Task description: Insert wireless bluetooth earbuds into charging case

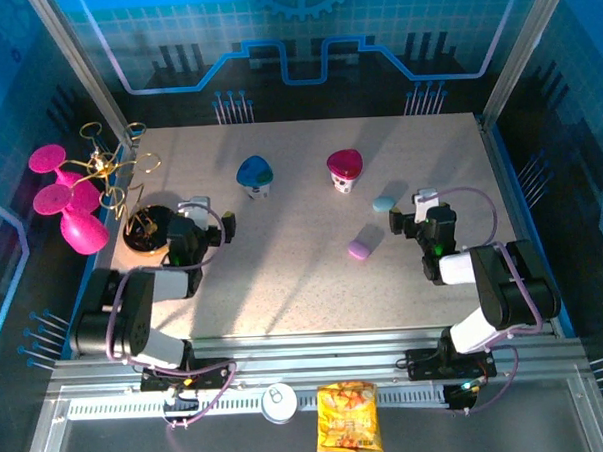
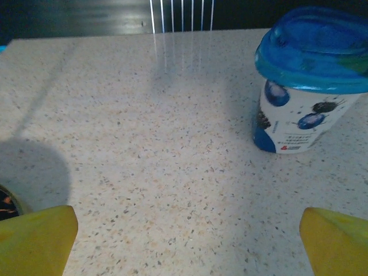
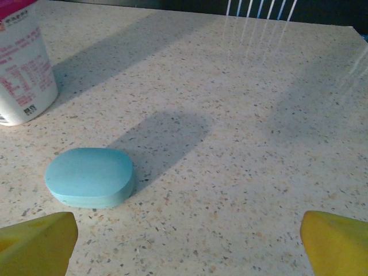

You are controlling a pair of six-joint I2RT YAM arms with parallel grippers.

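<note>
Closed light-blue pill-shaped charging case [image 3: 90,176] flat on the speckled tabletop [image 3: 241,115], ahead-left of the released, empty right gripper [image 3: 187,244]. A lilac pill-shaped case [image 1: 360,248] lies near. A magenta-lidded white cup [image 3: 23,63] stands beyond; a blue-lidded cup [image 2: 310,80] stands ahead-right of the released left gripper [image 2: 187,241].

The table [image 1: 314,285] was pale beige, flecked all over with dark and tan specks. My left claw [image 2: 185,241] and my right claw [image 3: 187,241] both had plain yellow fingertips [image 2: 35,240]. The blue-lidded cup [image 2: 299,115] had a white body printed with dark blue berries and a blue patch. The magenta-lidded cup [image 3: 23,75] was white with pink lettering. Of the 2 cases, the light blue case [image 3: 90,176] was plain, and the lilac case [image 1: 360,248] was plain too. The snack bag [image 1: 348,417] was yellow-orange with red print.
</note>
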